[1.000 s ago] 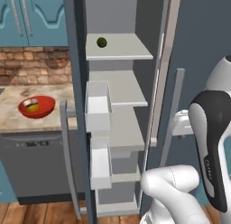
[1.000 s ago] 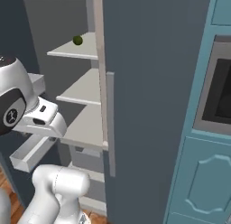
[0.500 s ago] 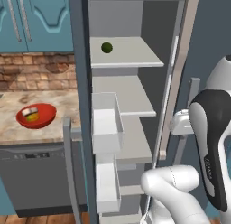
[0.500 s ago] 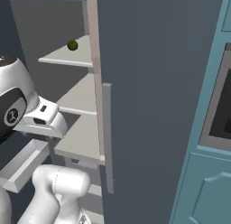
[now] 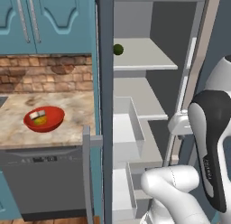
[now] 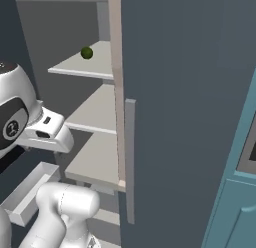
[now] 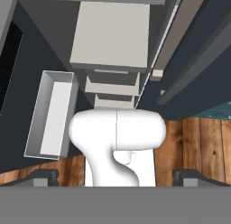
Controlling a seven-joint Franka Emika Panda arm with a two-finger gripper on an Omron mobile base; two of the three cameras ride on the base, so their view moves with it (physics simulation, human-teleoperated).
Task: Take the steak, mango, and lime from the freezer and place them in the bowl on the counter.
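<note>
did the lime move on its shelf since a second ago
No. The lime sits at the same left front spot on the freezer's upper shelf; the whole picture slid because the base drove.

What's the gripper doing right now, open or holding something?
Gripper: open, fingers spread wide with nothing between them. It points down at the floor in front of the freezer.

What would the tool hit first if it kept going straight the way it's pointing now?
The open tool points down. Straight ahead lies the robot's own white base, with the wooden floor around it. It would probably meet the base first, though depth is hard to judge here.
</note>
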